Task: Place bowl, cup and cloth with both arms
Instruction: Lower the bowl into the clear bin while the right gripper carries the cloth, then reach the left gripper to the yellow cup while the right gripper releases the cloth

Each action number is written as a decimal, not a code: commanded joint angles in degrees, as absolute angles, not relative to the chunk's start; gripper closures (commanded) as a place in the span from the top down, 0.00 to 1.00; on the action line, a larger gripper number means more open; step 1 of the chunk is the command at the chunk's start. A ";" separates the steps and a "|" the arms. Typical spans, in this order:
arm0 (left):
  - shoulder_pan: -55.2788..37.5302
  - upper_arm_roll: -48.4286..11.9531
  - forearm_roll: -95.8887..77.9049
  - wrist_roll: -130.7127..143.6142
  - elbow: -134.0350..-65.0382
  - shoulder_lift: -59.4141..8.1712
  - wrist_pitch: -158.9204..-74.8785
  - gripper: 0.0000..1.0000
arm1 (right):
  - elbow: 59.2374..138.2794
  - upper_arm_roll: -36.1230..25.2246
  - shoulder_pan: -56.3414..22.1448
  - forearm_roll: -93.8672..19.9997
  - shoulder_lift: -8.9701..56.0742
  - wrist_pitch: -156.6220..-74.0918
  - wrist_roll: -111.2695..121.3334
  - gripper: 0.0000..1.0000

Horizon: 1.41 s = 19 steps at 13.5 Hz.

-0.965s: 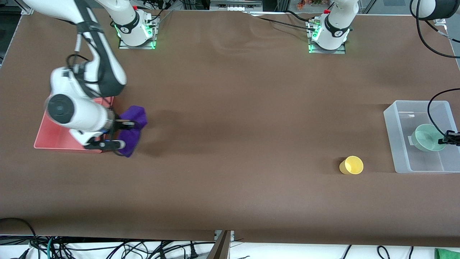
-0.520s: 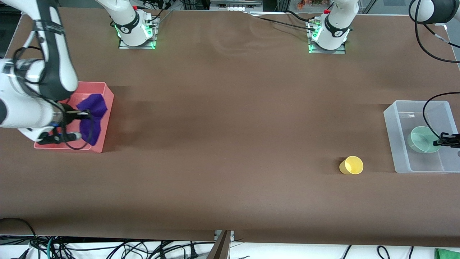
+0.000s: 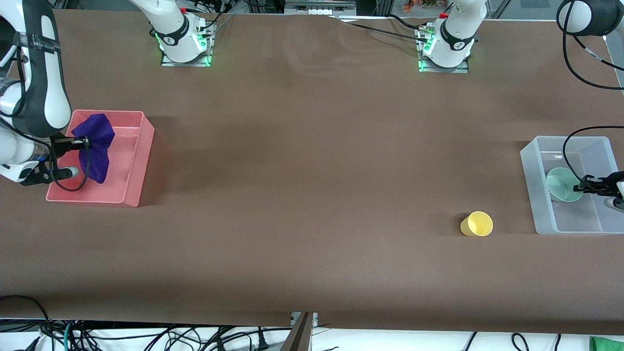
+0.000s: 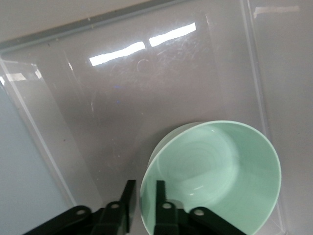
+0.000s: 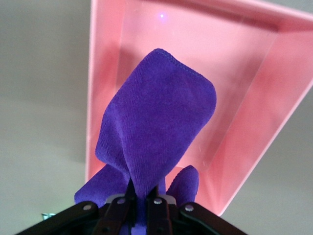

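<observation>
My right gripper (image 3: 84,143) is shut on the deep purple cloth (image 3: 95,146) and holds it hanging over the pink bin (image 3: 139,161); in the right wrist view the cloth (image 5: 156,127) droops from the jaws above the bin (image 5: 244,147). My left gripper (image 3: 582,187) is opening around the rim of the mint-green bowl (image 3: 560,184), tilted inside the clear bin (image 3: 538,195); the left wrist view shows the bowl (image 4: 215,171) with one finger inside the rim and one outside. The yellow cup (image 3: 477,224) stands on the table beside the clear bin.
The pink bin stands at the right arm's end of the table, the clear bin at the left arm's end. Brown table cover (image 3: 312,170) lies between them. The two arm bases with green lights stand along the top of the front view.
My right gripper has carried the cloth from beside the pink bin to over it. My left gripper has shifted the bowl inside the clear bin toward the cup's side.
</observation>
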<state>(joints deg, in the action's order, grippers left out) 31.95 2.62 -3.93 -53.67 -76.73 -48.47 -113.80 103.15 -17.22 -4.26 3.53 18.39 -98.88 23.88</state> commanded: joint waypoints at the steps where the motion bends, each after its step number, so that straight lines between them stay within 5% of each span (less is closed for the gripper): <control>1: 31.90 2.11 -4.04 -55.28 -76.82 -44.58 -112.86 1.00 | 110.28 -18.19 -3.43 4.39 16.96 -105.26 26.80 0.00; 10: 14.79 1.84 -4.22 -27.74 -77.25 -34.72 -103.36 1.00 | 123.21 -19.95 -3.34 4.39 19.86 -129.97 31.11 0.00; 11: 12.85 1.85 -4.74 -25.16 -77.60 -35.06 -104.06 1.00 | 123.14 -20.04 -3.34 4.39 20.30 -130.60 31.11 0.36; 12: 12.40 1.41 -5.27 -24.70 -77.96 -35.33 -104.67 1.00 | 122.96 -19.95 -3.34 4.31 20.48 -130.61 31.11 0.90; 13: 12.31 0.28 -6.40 -24.26 -78.48 -36.03 -105.81 1.00 | 122.70 -19.95 -3.34 4.31 20.30 -130.52 31.11 1.00; 16: 10.82 -0.18 -14.04 -22.25 -82.07 -37.08 -115.01 1.00 | 119.72 -19.95 -3.34 3.61 18.12 -128.08 30.59 1.00; 19: 9.67 -0.26 -15.03 -18.04 -84.99 -39.45 -124.08 0.96 | 109.11 -17.50 -3.43 3.25 17.67 -114.13 29.36 1.00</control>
